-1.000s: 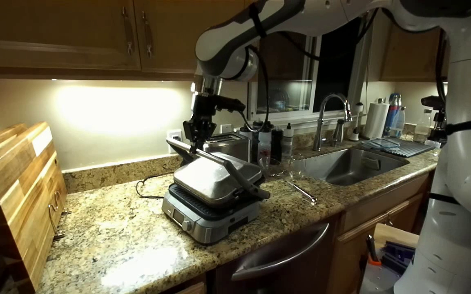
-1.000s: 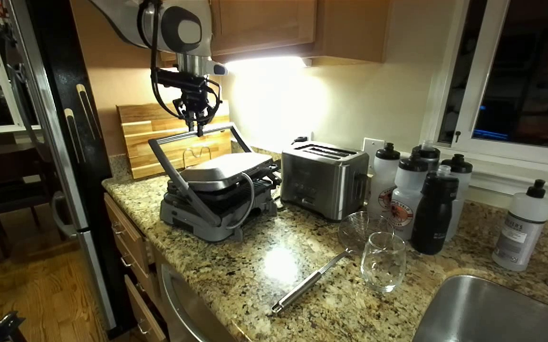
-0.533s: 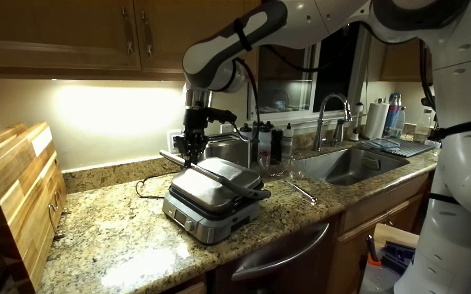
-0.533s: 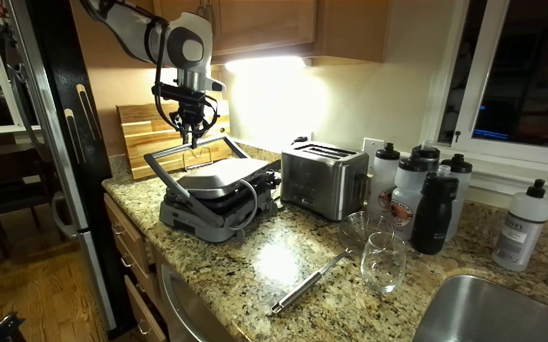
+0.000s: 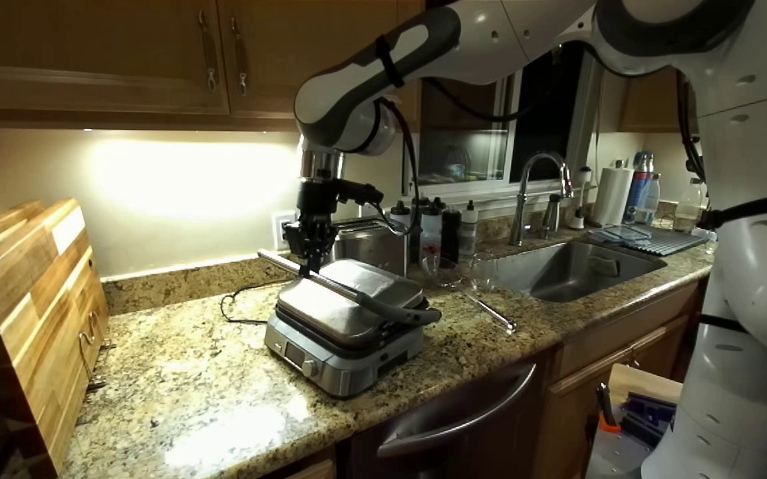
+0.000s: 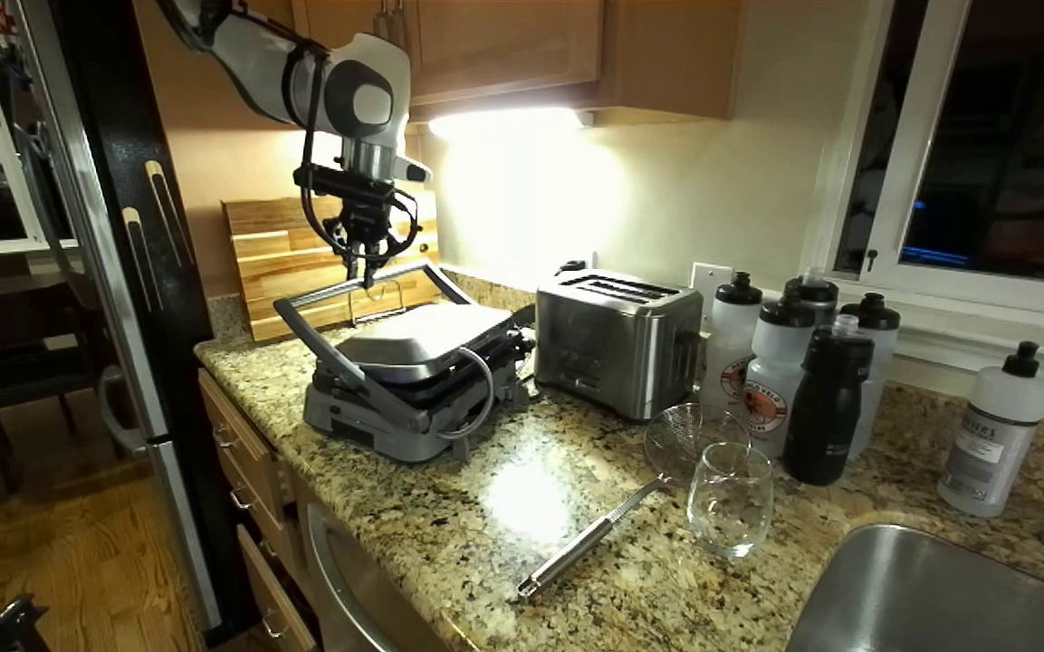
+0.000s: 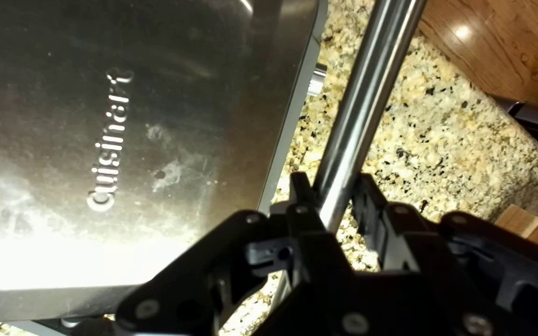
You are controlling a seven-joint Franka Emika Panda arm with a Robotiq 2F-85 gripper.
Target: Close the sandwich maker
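Observation:
The silver sandwich maker stands on the granite counter in both exterior views (image 5: 326,313) (image 6: 431,330). Its lid lies low over the base (image 5: 336,379), with a dark seam between them. Its handle bar (image 5: 336,286) sticks up and forward above the lid's front; the bar also shows in the other views (image 6: 322,292) (image 7: 371,84). My gripper (image 5: 306,269) points down at the bar, also in the remaining views (image 6: 361,279) (image 7: 333,186). In the wrist view its fingers are closed around the bar, one on each side. The cooking plates are mostly hidden under the lid.
A toaster (image 6: 612,344) stands close behind the sandwich maker. Wooden boards (image 5: 44,319) stand at the counter's end. A strainer (image 6: 576,548), a glass (image 6: 730,498), several bottles (image 6: 829,407) and the sink (image 6: 938,598) are on the far side.
My gripper has moved down and forward with the handle bar. The lid has come down onto the base, narrowing the gap. Over the last half second there is only slight movement.

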